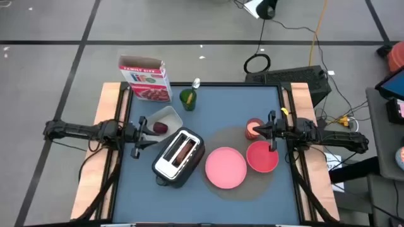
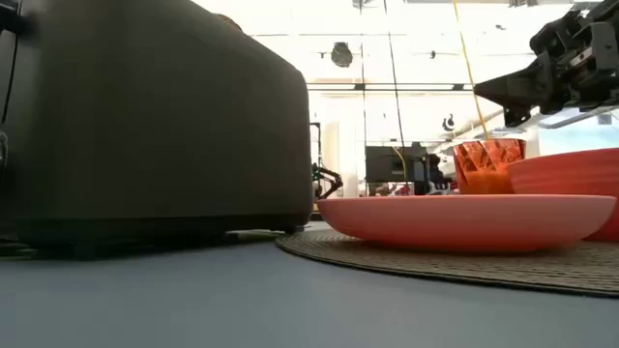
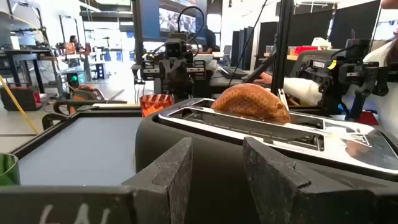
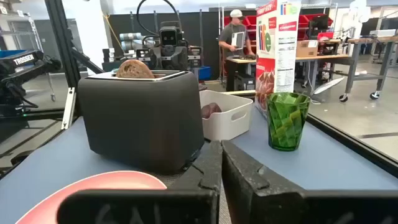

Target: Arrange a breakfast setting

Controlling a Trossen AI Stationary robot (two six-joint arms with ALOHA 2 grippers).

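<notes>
The round browned bread (image 3: 252, 102) stands in a slot of the silver-and-black toaster (image 1: 180, 154). The pink plate (image 1: 225, 167) and the red bowl (image 1: 262, 156) rest on a round brown mat (image 1: 235, 140). The pink cup (image 1: 254, 128) stands just beyond the bowl. The dark red fruit (image 1: 161, 128) lies in the white container (image 1: 163, 120). A spoon (image 1: 194, 85) stands in a green cup (image 1: 188, 99). My left gripper (image 3: 217, 168) is open and empty, level, just left of the toaster. My right gripper (image 4: 222, 162) is shut and empty, raised above the cup (image 2: 484, 159).
A cereal box (image 1: 146, 79) stands at the table's far left, beside the green cup (image 4: 287, 121). The toaster stands left of the middle of the table between the two arms. Bare blue table (image 1: 227, 107) lies at the far centre. People show in the room beyond.
</notes>
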